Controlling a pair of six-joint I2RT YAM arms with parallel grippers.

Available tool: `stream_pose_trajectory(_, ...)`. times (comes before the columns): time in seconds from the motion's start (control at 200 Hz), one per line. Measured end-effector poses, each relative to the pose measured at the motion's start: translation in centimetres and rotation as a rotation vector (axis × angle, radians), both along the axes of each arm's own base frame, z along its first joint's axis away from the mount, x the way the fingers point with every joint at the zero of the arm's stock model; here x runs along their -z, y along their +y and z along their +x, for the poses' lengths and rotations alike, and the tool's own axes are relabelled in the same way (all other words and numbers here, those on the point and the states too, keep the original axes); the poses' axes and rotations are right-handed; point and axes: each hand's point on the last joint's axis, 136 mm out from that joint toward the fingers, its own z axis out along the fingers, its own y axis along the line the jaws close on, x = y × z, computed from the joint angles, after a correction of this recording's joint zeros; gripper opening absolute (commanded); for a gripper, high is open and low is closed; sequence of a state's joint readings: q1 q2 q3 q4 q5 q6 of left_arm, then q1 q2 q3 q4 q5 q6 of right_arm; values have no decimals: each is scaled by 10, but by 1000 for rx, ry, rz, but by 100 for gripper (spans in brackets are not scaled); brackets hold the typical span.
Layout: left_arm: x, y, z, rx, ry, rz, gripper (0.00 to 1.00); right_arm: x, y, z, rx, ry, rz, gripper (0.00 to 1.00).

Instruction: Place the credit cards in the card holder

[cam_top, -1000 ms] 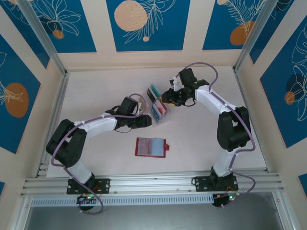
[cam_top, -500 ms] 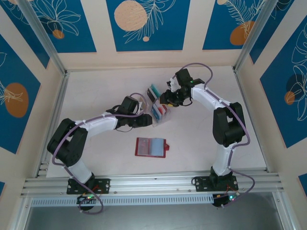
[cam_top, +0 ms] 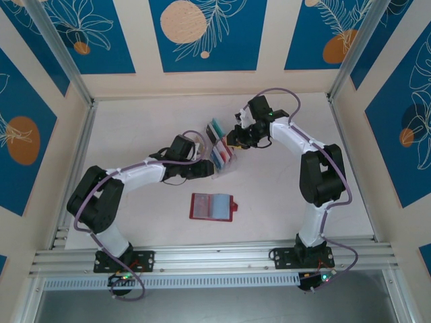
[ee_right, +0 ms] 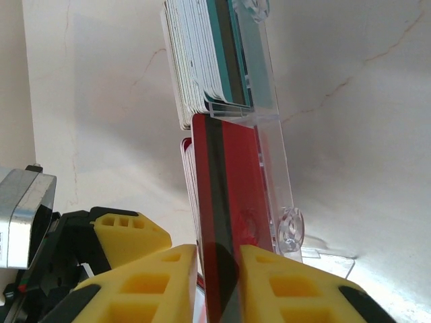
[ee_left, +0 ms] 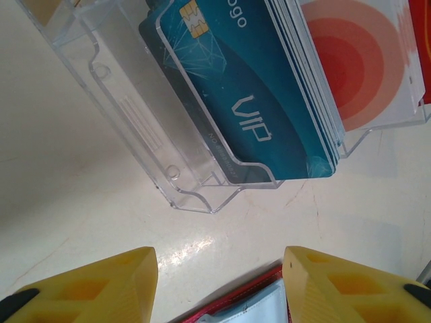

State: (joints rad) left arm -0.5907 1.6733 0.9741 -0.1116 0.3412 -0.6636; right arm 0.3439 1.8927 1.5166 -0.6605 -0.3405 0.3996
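The small red square folding card holder (cam_top: 211,207) lies open and flat on the pale counter (cam_top: 135,134), near the arm bases and apart from the clear plastic slotted rack (ee_left: 135,128) further back. From above its inner pockets look bluish-white, and I cannot tell whether a card already sits in them.

The thin plastic credit cards (ee_right: 202,60) stand packed on edge in the rack, with a teal "VIP" card (ee_left: 256,101) at the front of 1 slot. The right tool (ee_right: 219,259) is closing around 1 red card with a dark stripe (ee_right: 225,188), whose far end appears to sit in the rack. The left tool (ee_left: 219,269) hovers just beside the rack, its jaws partly apart and holding nothing.

By my reading the task is at an early stage. Most cards are unmoved, and this 1 has yet to be lifted out, carried over and slid into the holder.
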Motion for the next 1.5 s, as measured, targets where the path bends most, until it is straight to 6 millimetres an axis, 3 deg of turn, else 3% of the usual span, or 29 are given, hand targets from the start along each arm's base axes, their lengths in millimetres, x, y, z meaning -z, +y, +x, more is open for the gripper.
stream_pose_trajectory(0.45,0,0,0,0,0,0,51,-4,-11,-1,30,-10,-63,14)
stream_pose_trajectory(0.725,0,2,-3,0,-1,1,52,-20,-23,-1,64,-54,-132,11)
stream_pose_trajectory(0.96,-8,9,-12,2,-18,1,52,-22,-29,-4,81,-80,-222,1)
stream_pose_trajectory(1.095,-17,20,-22,3,-44,17,55,-42,-34,-8,111,-159,-283,0)
stream_pose_trajectory(1.25,-25,36,-40,15,-71,39,58,-83,-50,-27,182,-284,-306,0)
stream_pose_trajectory(1.335,-22,44,-52,30,-67,57,59,-95,-56,-42,209,-331,-287,0)
stream_pose_trajectory(1.425,-14,52,-65,48,-53,94,61,-91,-57,-61,204,-344,-256,0)
stream_pose_trajectory(1.501,-3,57,-76,72,-37,140,61,-72,-46,-81,162,-314,-213,0)
